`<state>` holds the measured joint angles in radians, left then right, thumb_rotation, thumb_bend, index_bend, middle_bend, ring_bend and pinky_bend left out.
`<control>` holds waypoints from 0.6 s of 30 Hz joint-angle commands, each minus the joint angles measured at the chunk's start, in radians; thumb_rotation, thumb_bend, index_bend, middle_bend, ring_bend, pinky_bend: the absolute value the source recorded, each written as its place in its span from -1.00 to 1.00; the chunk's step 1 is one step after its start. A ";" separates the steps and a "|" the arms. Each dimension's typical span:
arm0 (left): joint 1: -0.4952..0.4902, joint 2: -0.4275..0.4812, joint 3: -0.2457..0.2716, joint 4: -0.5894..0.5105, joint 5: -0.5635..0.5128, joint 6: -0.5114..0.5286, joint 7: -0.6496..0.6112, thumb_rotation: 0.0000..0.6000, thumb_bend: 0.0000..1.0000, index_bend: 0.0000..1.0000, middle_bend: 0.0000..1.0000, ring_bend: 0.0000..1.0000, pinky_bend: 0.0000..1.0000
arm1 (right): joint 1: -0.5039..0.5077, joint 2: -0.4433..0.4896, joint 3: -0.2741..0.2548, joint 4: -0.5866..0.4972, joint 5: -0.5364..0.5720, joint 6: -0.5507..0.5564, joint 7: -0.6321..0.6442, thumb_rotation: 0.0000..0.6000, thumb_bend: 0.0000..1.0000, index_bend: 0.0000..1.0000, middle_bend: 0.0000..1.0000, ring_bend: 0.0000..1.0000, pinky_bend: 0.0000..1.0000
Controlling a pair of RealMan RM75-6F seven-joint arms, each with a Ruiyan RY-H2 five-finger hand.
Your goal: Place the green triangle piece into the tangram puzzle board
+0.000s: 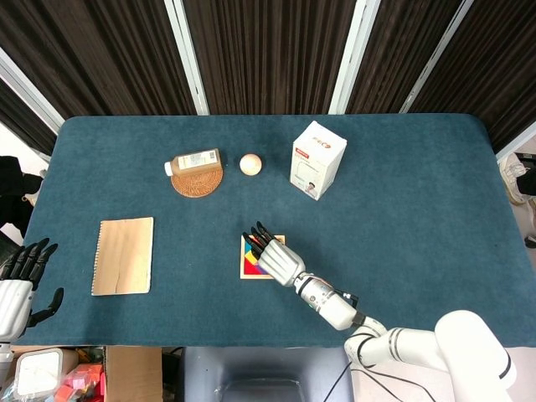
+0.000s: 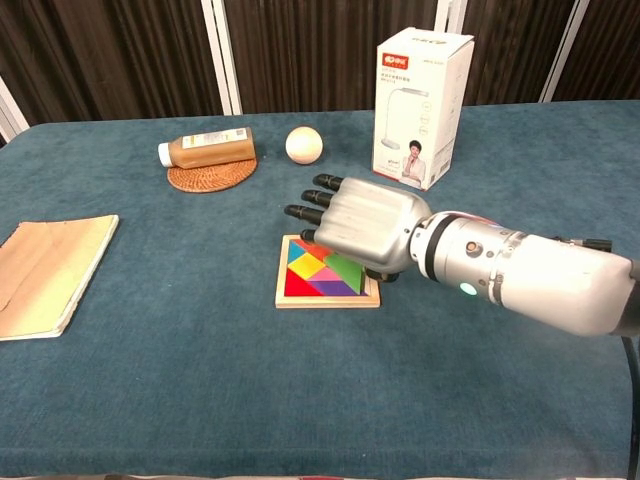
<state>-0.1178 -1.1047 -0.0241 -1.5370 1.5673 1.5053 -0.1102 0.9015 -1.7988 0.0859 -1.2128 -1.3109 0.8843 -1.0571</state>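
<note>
Head view, right hand: the silver right hand (image 1: 277, 259) lay palm down over the square wooden tangram board (image 1: 251, 261), dark fingers together, holding nothing.
Head view, left hand: the left hand (image 1: 18, 283) hovered over the blue counter's left edge, fingers spread.
Chest view, green triangle piece (image 2: 346, 270): seated in the board (image 2: 326, 300), just under the right hand (image 2: 362, 228).

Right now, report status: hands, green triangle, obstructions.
Right hand over wooden tangram puzzle board, grip unclear. Green triangle piece lies in board beneath it. Left hand open, above table's left edge. Nothing obstructing.
</note>
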 commanded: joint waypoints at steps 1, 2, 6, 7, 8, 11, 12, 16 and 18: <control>0.000 0.001 -0.001 0.002 -0.001 0.001 -0.003 1.00 -0.08 -1.00 -1.00 -1.00 -0.93 | -0.004 0.016 -0.002 -0.025 -0.006 0.012 0.011 1.00 -0.15 -0.35 -0.93 -1.00 -1.00; 0.000 0.001 -0.001 0.002 -0.002 0.000 -0.003 1.00 -0.08 -1.00 -1.00 -1.00 -0.93 | -0.007 0.025 -0.004 -0.039 -0.008 0.017 0.015 1.00 -0.15 -0.36 -0.94 -1.00 -1.00; 0.001 0.002 -0.003 0.000 -0.004 0.002 -0.005 1.00 -0.07 -1.00 -1.00 -1.00 -0.93 | -0.029 0.087 -0.022 -0.136 -0.027 0.051 0.019 1.00 -0.15 -0.42 -0.98 -1.00 -1.00; 0.003 0.002 -0.003 -0.001 -0.005 0.004 -0.004 1.00 -0.07 -1.00 -1.00 -1.00 -0.93 | -0.038 0.110 -0.032 -0.175 -0.035 0.061 0.019 1.00 -0.15 -0.44 -0.98 -1.00 -1.00; 0.004 0.002 -0.002 -0.003 -0.005 0.005 -0.003 1.00 -0.07 -1.00 -1.00 -1.00 -0.93 | -0.045 0.128 -0.040 -0.205 -0.039 0.066 0.022 1.00 -0.15 -0.44 -0.99 -1.00 -1.00; 0.005 0.003 -0.003 -0.006 -0.003 0.008 -0.002 1.00 -0.07 -1.00 -1.00 -1.00 -0.93 | -0.062 0.181 -0.065 -0.289 -0.047 0.069 0.036 1.00 -0.15 -0.45 -0.99 -1.00 -1.00; 0.005 0.003 -0.003 -0.006 -0.002 0.010 -0.001 1.00 -0.07 -1.00 -1.00 -1.00 -0.93 | -0.065 0.193 -0.072 -0.306 -0.048 0.065 0.038 1.00 -0.15 -0.45 -0.99 -1.00 -1.00; 0.005 0.002 0.000 -0.006 0.000 0.007 0.004 1.00 -0.07 -1.00 -1.00 -1.00 -0.93 | -0.073 0.213 -0.091 -0.341 -0.023 0.045 0.027 1.00 -0.15 -0.42 -0.99 -1.00 -1.00; 0.005 0.006 0.002 -0.011 -0.002 0.001 0.007 1.00 -0.07 -1.00 -1.00 -1.00 -0.93 | -0.073 0.207 -0.097 -0.334 -0.018 0.038 0.015 1.00 -0.15 -0.38 -0.99 -1.00 -1.00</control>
<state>-0.1128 -1.0996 -0.0223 -1.5479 1.5656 1.5067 -0.1034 0.8306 -1.5900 -0.0074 -1.5500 -1.3324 0.9267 -1.0367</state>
